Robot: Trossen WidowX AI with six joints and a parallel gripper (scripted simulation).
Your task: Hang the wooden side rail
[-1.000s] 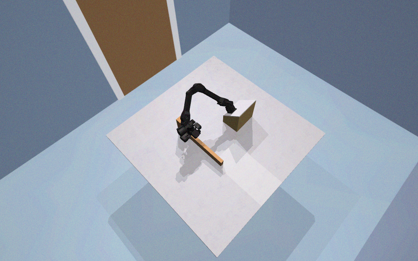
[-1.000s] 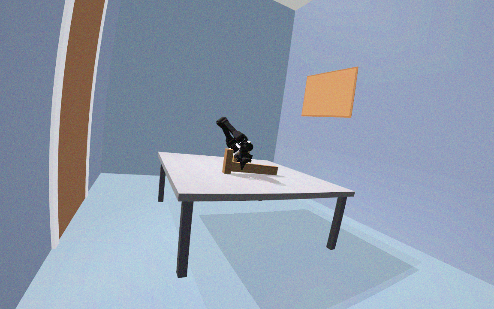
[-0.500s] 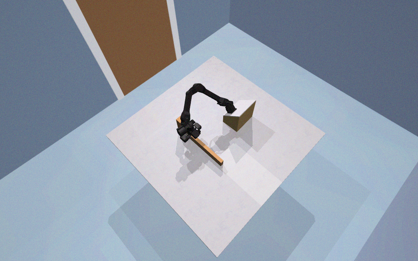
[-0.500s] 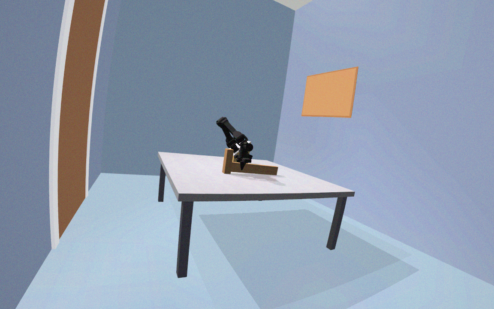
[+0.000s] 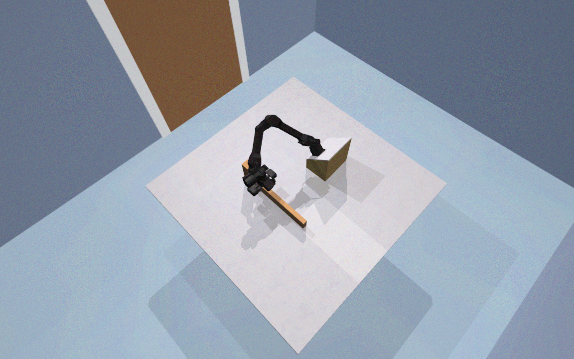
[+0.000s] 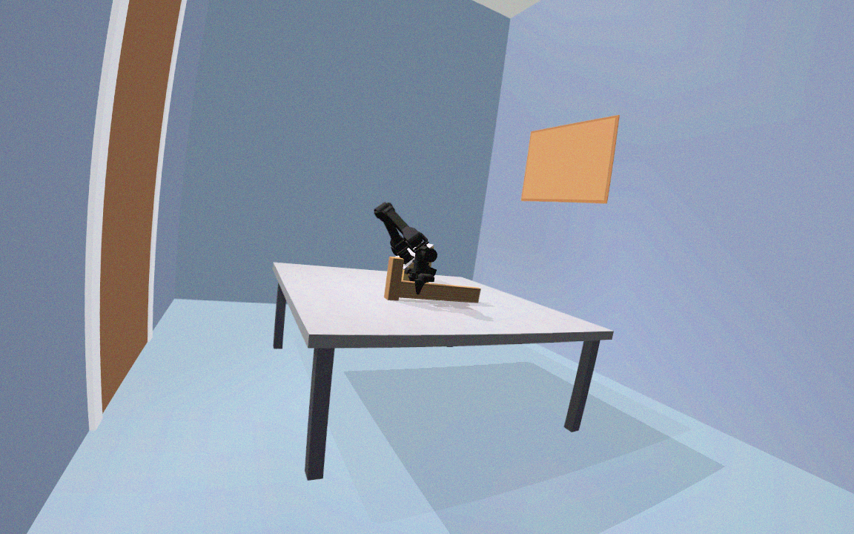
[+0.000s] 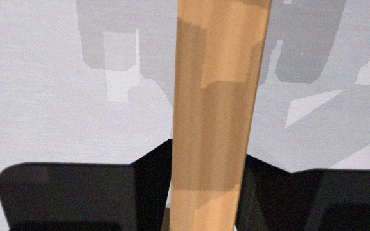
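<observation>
The wooden side rail runs from the upright headboard post out across the table. Its end at the post is raised, and its far end rests on the table. My gripper is shut on the rail close to the post, with one black finger on each side of it in the wrist view. The steel hooks, the pins and the post's slot are hidden behind the gripper and the post, so I cannot tell whether the hooks sit on the pins.
The arm's base stands on a wooden wedge block behind the rail. An orange board hangs on the right wall. A brown door is at the left.
</observation>
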